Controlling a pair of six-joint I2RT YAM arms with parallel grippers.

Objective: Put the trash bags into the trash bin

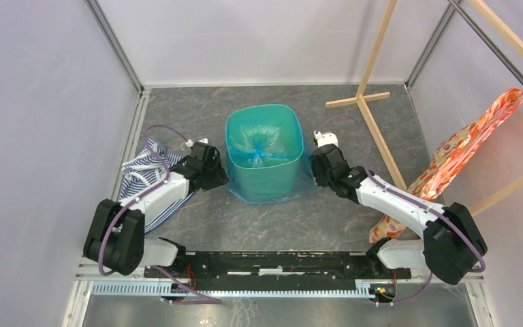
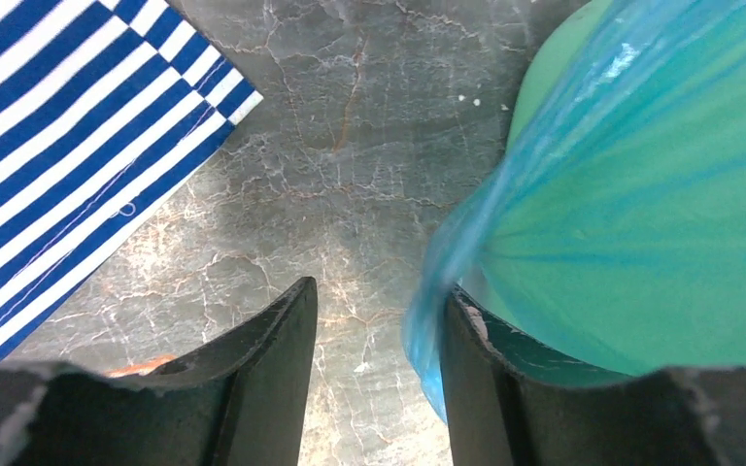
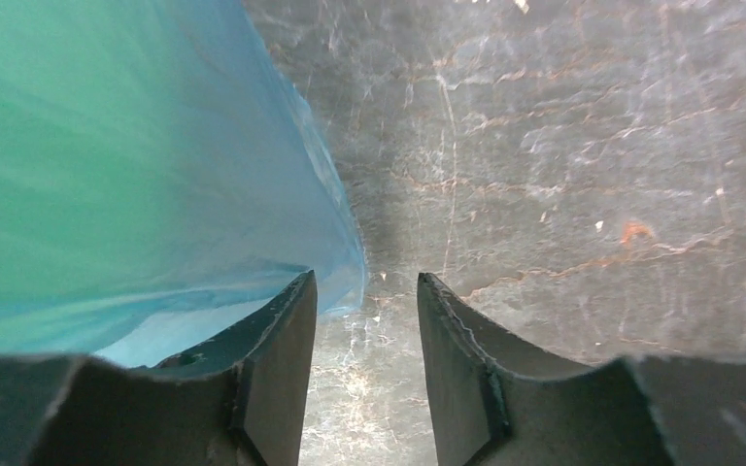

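The mint-green trash bin (image 1: 262, 178) stands upright mid-table. The light-blue trash bag (image 1: 259, 143) lines it: its bottom is bunched inside and its rim is pulled down over the bin's outer walls. My left gripper (image 1: 216, 170) is low at the bin's left side, open and empty (image 2: 379, 320); a bag edge (image 2: 437, 282) hangs just inside its right finger. My right gripper (image 1: 317, 170) is low at the bin's right side, open and empty (image 3: 364, 301); the bag's hem (image 3: 335, 233) hangs beside its left finger.
A blue-white striped cloth (image 1: 146, 180) lies under the left arm and shows in the left wrist view (image 2: 68, 146). An orange floral fabric (image 1: 449, 160) hangs from a wooden rack (image 1: 371, 102) at the right. Grey walls enclose the table.
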